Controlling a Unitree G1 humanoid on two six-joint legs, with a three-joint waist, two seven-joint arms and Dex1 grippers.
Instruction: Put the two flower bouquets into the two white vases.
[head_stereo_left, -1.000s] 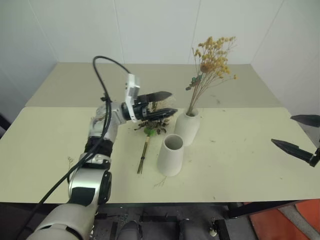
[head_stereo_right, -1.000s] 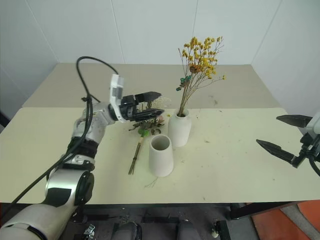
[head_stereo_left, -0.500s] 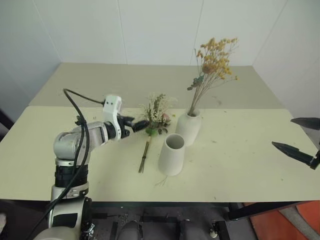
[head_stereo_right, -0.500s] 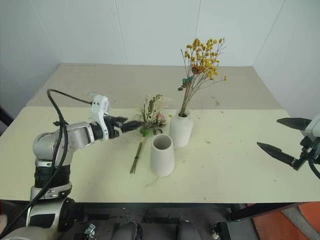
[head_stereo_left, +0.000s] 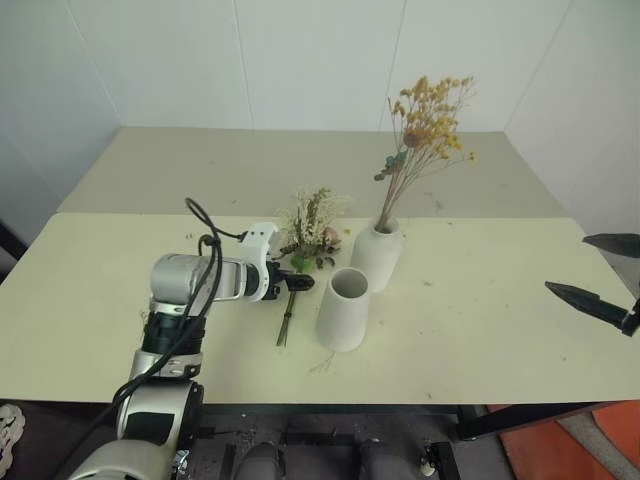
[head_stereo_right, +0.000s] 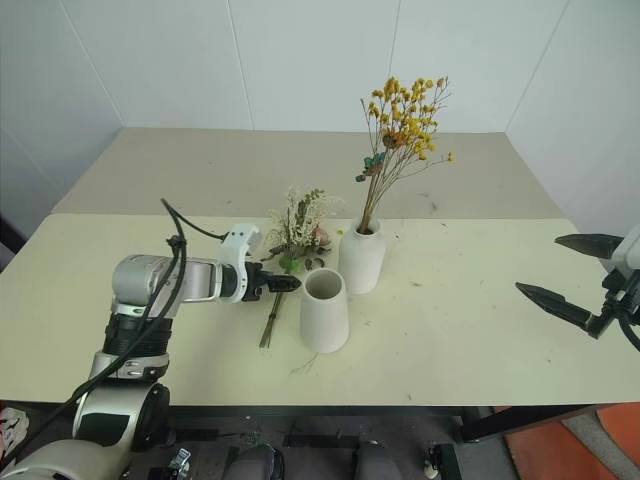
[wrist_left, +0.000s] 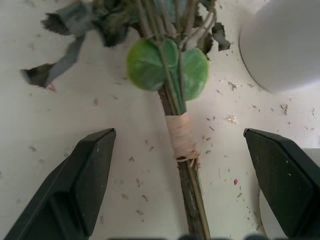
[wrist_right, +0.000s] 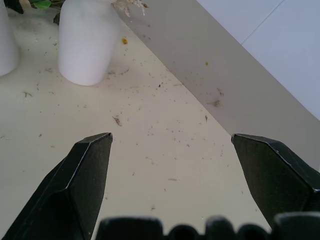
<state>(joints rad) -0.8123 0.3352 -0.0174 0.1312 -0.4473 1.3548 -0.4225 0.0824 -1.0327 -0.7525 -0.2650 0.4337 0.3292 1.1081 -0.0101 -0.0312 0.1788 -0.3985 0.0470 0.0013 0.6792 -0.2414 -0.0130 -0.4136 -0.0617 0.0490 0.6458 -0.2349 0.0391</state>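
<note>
Your robot's left arm (head_stereo_left: 185, 285) is built of rounded silver-grey shells joined by black collars. A black cable (head_stereo_left: 205, 250) loops along it. A small white housing (head_stereo_left: 262, 245) sits at the wrist. Your left hand (head_stereo_left: 292, 283) and your right hand (head_stereo_right: 575, 285) each end in two matte black, wedge-shaped fingers (wrist_left: 80, 185) that taper to points.
</note>
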